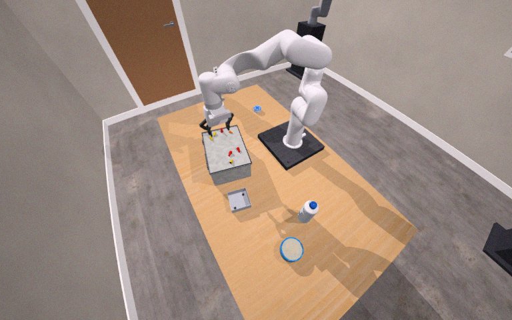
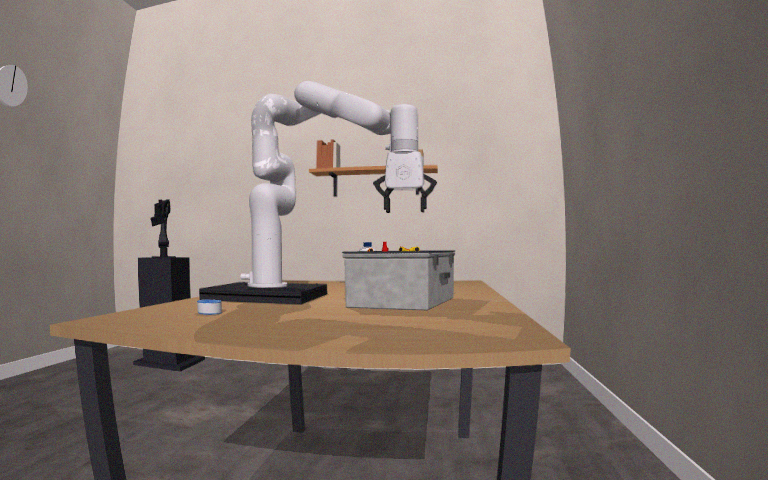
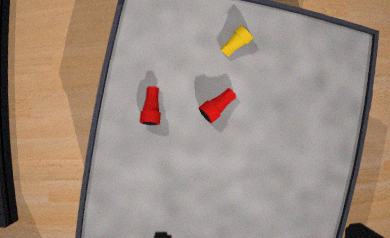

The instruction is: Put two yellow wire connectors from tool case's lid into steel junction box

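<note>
The grey tool case stands on the table, and its flat lid carries small cone-shaped wire connectors. One yellow connector lies near two red ones. Another yellow connector lies at the lid's far end, beside a red one and an orange one. The steel junction box, open on top, sits on the table in front of the case. My gripper is open and empty. It points down well above the far end of the lid.
A white bottle with a blue cap and a blue-rimmed bowl stand beyond the junction box. A small blue dish sits near the arm's black base plate. A wall shelf hangs behind the gripper.
</note>
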